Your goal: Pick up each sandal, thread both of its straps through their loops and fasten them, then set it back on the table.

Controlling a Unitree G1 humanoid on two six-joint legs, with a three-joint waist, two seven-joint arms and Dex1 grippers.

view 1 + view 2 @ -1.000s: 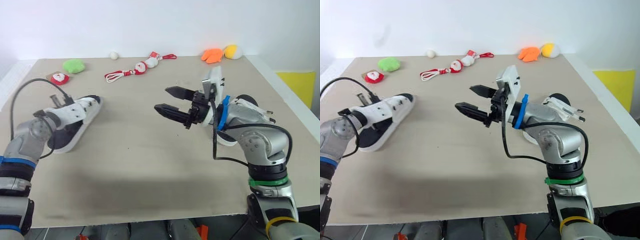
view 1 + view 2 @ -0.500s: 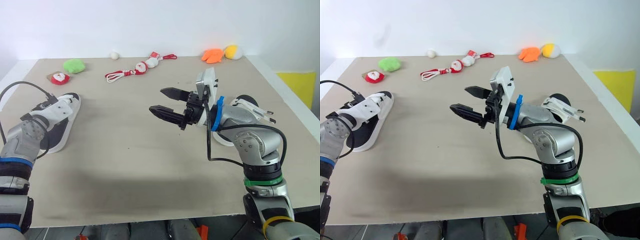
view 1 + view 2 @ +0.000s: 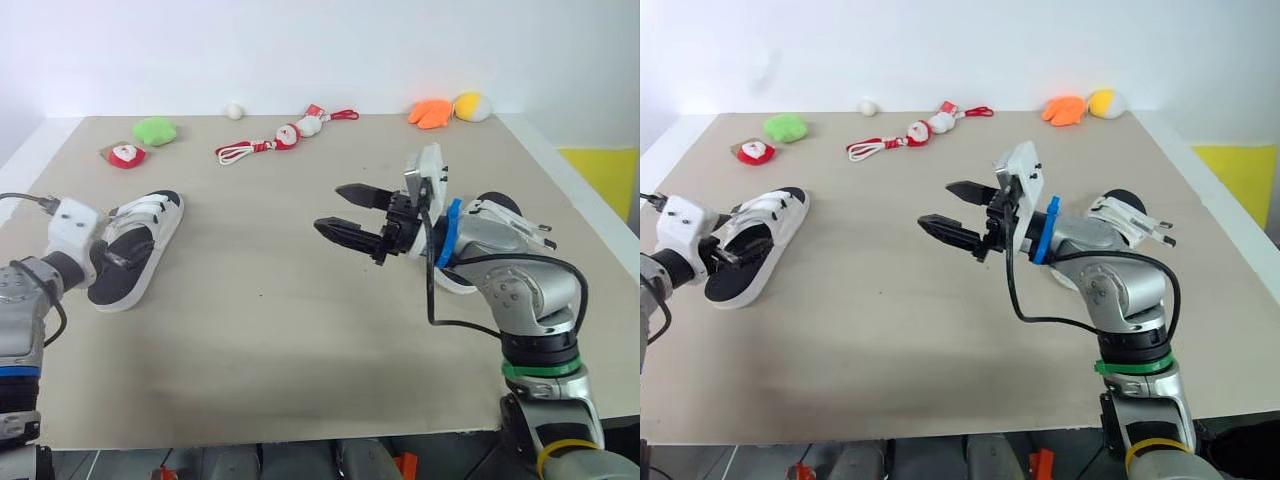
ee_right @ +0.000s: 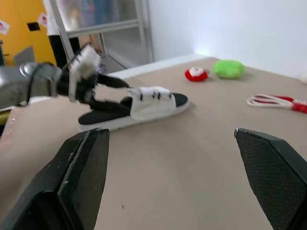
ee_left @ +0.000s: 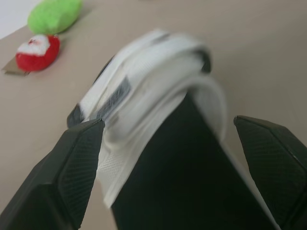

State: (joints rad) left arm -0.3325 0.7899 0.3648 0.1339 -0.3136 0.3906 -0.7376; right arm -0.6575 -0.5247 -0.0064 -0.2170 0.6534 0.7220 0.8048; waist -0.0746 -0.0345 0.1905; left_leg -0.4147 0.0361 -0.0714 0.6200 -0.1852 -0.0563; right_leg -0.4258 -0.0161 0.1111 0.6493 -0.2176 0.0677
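Observation:
A white-strapped sandal with a black footbed [image 3: 138, 243] lies flat on the table at the left. My left gripper [image 3: 112, 246] is at its heel end, open, one finger on each side of the heel; in the left wrist view the fingertips [image 5: 79, 158] stand wide apart around the sandal [image 5: 158, 143]. My right gripper [image 3: 330, 207] hovers open over the table's middle, holding nothing. The second sandal [image 3: 1127, 217] lies at the right, partly hidden behind my right forearm.
Small toys line the far edge: a green plush [image 3: 154, 130], a red Santa toy [image 3: 124, 155], Santa figures on a red cord [image 3: 285, 137], a white ball [image 3: 234, 110], orange [image 3: 430, 112] and yellow [image 3: 468, 105] plush. A yellow panel [image 3: 600, 170] stands beyond the right edge.
My left gripper has opened and is now at the sandal's heel. My right arm has shifted only slightly, still open.

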